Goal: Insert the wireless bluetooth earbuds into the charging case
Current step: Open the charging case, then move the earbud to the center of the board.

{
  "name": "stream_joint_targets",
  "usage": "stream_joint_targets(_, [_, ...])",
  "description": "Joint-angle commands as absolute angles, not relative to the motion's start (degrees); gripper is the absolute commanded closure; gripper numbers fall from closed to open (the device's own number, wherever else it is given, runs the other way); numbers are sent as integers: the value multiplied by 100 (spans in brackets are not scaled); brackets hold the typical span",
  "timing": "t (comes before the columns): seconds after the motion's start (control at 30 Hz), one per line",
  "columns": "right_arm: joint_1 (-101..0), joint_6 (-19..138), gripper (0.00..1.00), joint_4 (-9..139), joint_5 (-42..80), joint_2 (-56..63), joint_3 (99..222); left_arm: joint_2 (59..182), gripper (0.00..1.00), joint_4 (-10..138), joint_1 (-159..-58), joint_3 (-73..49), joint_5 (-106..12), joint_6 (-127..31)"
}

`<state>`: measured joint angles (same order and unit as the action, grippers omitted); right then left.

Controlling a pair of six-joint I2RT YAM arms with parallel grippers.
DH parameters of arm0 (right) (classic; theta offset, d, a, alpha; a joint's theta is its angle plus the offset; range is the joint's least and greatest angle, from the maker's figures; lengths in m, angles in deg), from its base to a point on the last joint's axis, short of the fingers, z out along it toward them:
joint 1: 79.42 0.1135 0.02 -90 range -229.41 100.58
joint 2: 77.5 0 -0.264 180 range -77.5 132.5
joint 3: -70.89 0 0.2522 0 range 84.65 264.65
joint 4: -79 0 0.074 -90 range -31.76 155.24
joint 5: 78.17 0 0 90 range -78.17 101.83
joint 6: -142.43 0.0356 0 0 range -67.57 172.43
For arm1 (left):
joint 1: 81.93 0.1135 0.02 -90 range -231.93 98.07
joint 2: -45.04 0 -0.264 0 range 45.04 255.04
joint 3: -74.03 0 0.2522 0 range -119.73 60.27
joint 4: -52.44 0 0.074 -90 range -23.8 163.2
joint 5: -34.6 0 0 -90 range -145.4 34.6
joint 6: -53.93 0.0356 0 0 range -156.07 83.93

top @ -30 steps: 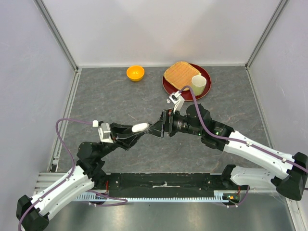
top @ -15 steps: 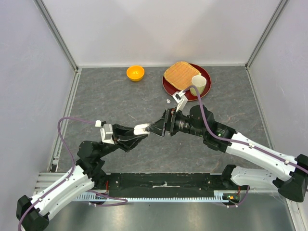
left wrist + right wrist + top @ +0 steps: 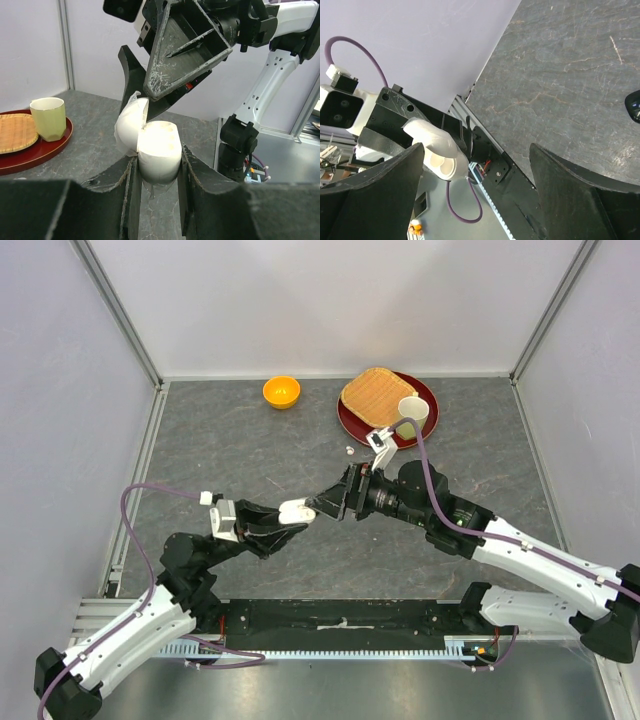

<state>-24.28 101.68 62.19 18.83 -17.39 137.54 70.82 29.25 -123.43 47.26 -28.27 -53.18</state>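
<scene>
Left fingers (image 3: 210, 192) pinching white case (image 3: 160, 152), lid (image 3: 127, 127) open

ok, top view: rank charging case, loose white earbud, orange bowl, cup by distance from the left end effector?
1. charging case: clamped in the left end effector.
2. white earbud: lying loose, ahead to the right.
3. orange bowl: far back, roughly straight ahead.
4. cup: on the red tray, far right.

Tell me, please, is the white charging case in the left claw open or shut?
Open: the charging case, gripped by the left claw, has its lid hinged back, exposing two wells.
</scene>
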Motion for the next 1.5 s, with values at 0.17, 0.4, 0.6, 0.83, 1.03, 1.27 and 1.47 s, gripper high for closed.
stream_joint_targets(0.17, [-2439, 10270, 7, 6489, 876, -2292, 13397, 6833, 98, 3421, -12350, 4586, -2965, -5303])
stream_joint_targets(0.4, [-2492, 10569, 4, 5946, -485, -3029, 12948, 6596, 98, 3737, -12342, 4621, -3123, -5172])
stream_joint_targets(0.6, [-2905, 10482, 2, 5409, -883, -3233, 12807, 6394, 98, 4150, -12350, 4463, -3220, -5145])
stream_joint_targets(0.83, [-3581, 9849, 2, 5021, -401, -2460, 13246, 6191, 98, 4344, -12350, 4401, -3431, -5136])
stream_joint_targets(1.03, [-3907, 9435, 2, 4714, 155, -1810, 13632, 6033, 98, 4370, -12350, 4401, -3702, -5338])
stream_joint_targets(1.27, [-4074, 9444, 2, 4256, -215, -1432, 13774, 5691, 98, 4493, -12350, 4410, -4028, -5470])
stream_joint_targets(1.47, [-4232, 9181, 2, 4107, 267, -844, 14169, 5076, 98, 4984, -12342, 4471, -4335, -5550])
